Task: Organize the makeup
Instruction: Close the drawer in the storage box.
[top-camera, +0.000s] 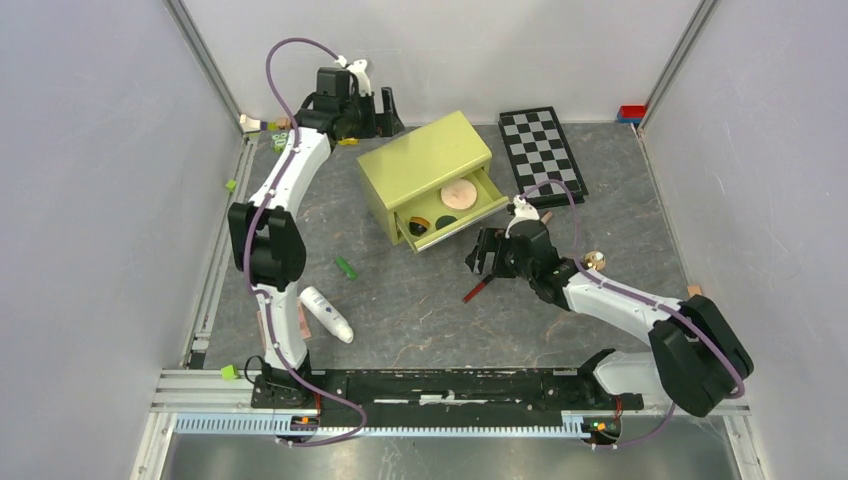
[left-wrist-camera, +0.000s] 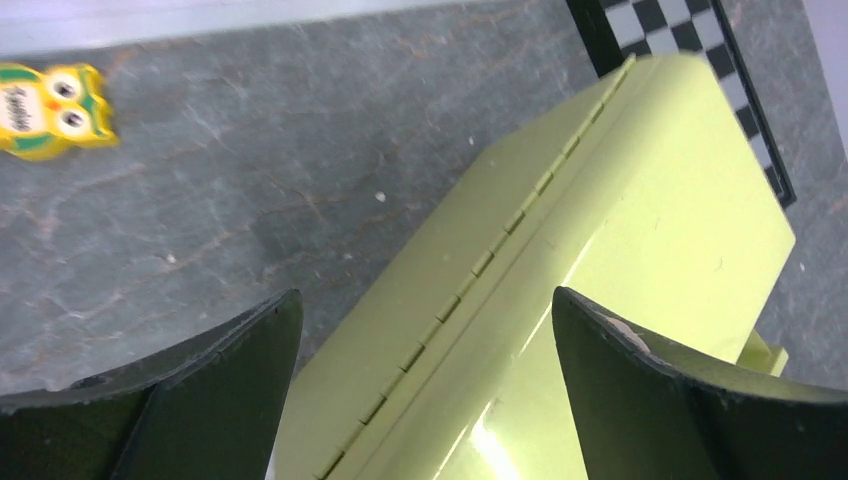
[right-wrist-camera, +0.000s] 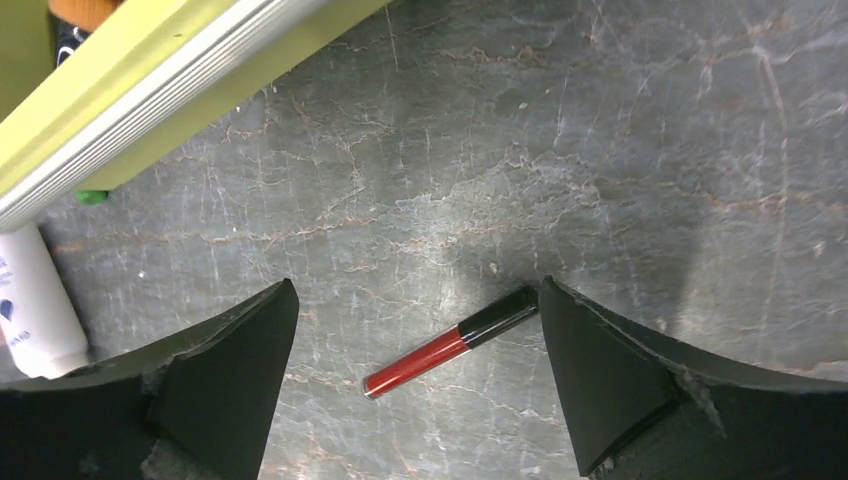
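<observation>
A red stick with a black cap (right-wrist-camera: 450, 342) lies on the grey table between the fingers of my open right gripper (right-wrist-camera: 417, 290), just below it; it also shows in the top view (top-camera: 478, 290). A round peach compact (top-camera: 459, 194) and a dark green disc (top-camera: 418, 224) lie in the open drawer of a lime-green box (top-camera: 425, 160). A white tube (top-camera: 327, 313) lies near the left arm. A gold-capped bottle (top-camera: 594, 261) sits right of the right arm (top-camera: 478, 258). My left gripper (top-camera: 385, 118) hangs open and empty over the box's back edge (left-wrist-camera: 560, 300).
A checkerboard (top-camera: 543, 153) lies at the back right of the box. A small green piece (top-camera: 345, 267) lies left of the drawer. A yellow owl toy (left-wrist-camera: 45, 110) sits behind the box. Grey walls close in the table on three sides.
</observation>
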